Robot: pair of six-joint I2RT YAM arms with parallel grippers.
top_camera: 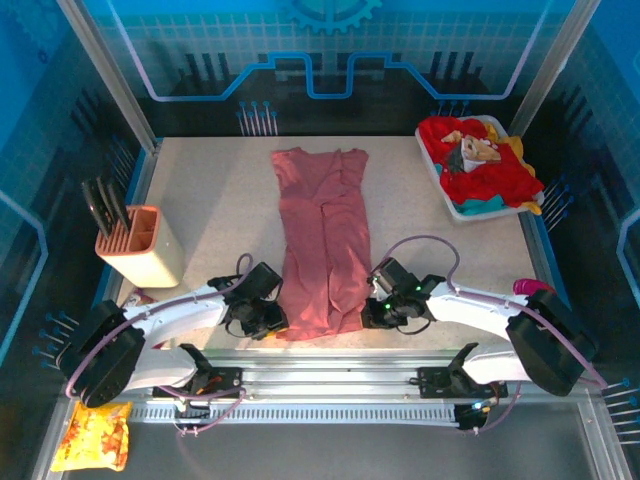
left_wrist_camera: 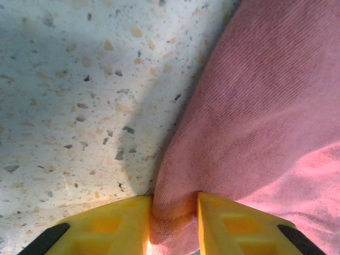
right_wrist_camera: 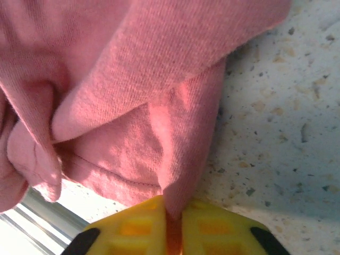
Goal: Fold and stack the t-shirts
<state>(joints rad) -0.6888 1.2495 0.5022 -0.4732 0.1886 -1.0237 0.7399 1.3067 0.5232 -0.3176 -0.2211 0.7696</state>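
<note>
A dusty rose-pink t-shirt lies folded into a long strip down the middle of the table. My left gripper is at its near left corner. In the left wrist view the yellow fingers sit on either side of a bunched fold of the hem, so the left gripper is closing on the cloth. My right gripper is at the near right corner. In the right wrist view the right gripper is closing on a pinched fold of the pink shirt. Red, yellow and teal t-shirts are piled at the back right.
The piled shirts sit in a white tray at the back right corner. A beige knife block stands at the left edge. An orange-yellow snack bag lies off the table at the near left. Speckled tabletop flanks the shirt.
</note>
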